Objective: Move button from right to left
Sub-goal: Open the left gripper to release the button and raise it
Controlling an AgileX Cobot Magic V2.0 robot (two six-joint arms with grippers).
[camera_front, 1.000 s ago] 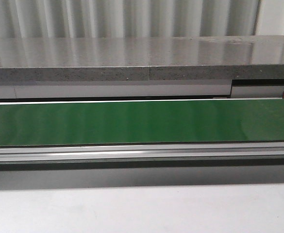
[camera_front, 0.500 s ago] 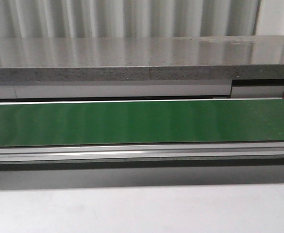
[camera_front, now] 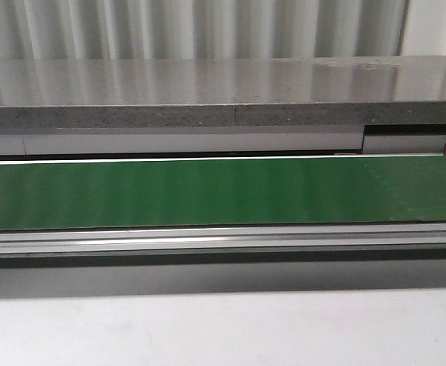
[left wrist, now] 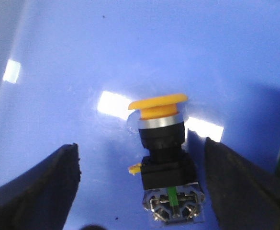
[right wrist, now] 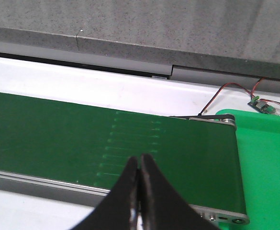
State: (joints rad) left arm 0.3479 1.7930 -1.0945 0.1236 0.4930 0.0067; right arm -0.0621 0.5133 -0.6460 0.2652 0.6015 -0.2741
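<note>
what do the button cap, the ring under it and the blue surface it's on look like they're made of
Button cap: likely matte yellow-orange plastic, even colour, no glare. Ring under it: looks like brushed or plated metal, silvery sheen. Blue surface: probably glossy plastic, it mirrors bright light patches. Left claw stands open around the button.

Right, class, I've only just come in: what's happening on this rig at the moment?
The left end effector is open, its fingers either side of the button, which lies on a blue surface without being gripped. The right end effector is shut and empty above the green conveyor belt. The front view shows only the bare belt.
</note>
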